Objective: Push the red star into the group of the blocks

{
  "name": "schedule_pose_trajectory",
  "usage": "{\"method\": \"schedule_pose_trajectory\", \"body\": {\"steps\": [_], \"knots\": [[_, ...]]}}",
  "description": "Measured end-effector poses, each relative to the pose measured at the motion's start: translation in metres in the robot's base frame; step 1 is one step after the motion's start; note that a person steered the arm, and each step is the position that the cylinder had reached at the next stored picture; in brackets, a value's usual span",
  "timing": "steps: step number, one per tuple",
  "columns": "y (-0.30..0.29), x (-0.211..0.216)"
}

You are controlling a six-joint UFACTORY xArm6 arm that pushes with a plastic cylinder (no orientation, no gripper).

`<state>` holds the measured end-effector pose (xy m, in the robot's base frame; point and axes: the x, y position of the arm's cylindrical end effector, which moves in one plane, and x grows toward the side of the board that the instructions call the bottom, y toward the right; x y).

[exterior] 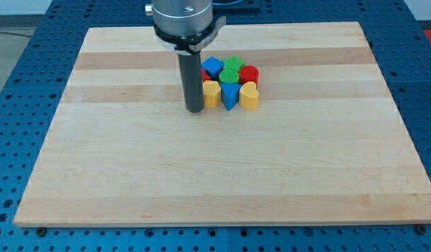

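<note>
- Standing upright on the worktop (pixel 222 175), the dark rod comes down from a grey mount at the view's top, and its lower end, the tip (pixel 194 110), rests on the wood just to the view's left of the cluster of blocks.
- There is no claw on this arm, so nothing is spread, pressed together or pinching; the rod simply ends in a blunt tip.
- The tip sits right beside a yellow block (pixel 211 93), touching it or nearly so; the exact contact cannot be told.
- A sliver of red (pixel 204 74) shows just behind the rod, between it and the blue block (pixel 213 67); this appears to be the red star, mostly hidden by the rod, and its shape cannot be made out.
- That red piece lies at the view's left edge of the group, tight against its neighbours.
- A green block (pixel 232 68) with a ridged top sits in the middle of the cluster, towards the view's top.
- A red block (pixel 250 73) sits at the view's right of the green one.
- In the front row, a second blue block (pixel 230 95) stands between the yellow block and a yellow heart-like block (pixel 249 96).
- All the blocks are packed together in the upper middle of the pale wooden worktop.
</note>
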<state>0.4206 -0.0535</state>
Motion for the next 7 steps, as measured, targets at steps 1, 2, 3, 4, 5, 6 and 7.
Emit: {"method": "schedule_pose_trajectory", "body": {"steps": [1,2,3,4,5,6,7], "knots": [[-0.001,0.000],[-0.024,0.000],[-0.039,-0.006],[-0.040,-0.028],[-0.038,-0.045],[-0.035,-0.049],[-0.032,-0.049]]}}
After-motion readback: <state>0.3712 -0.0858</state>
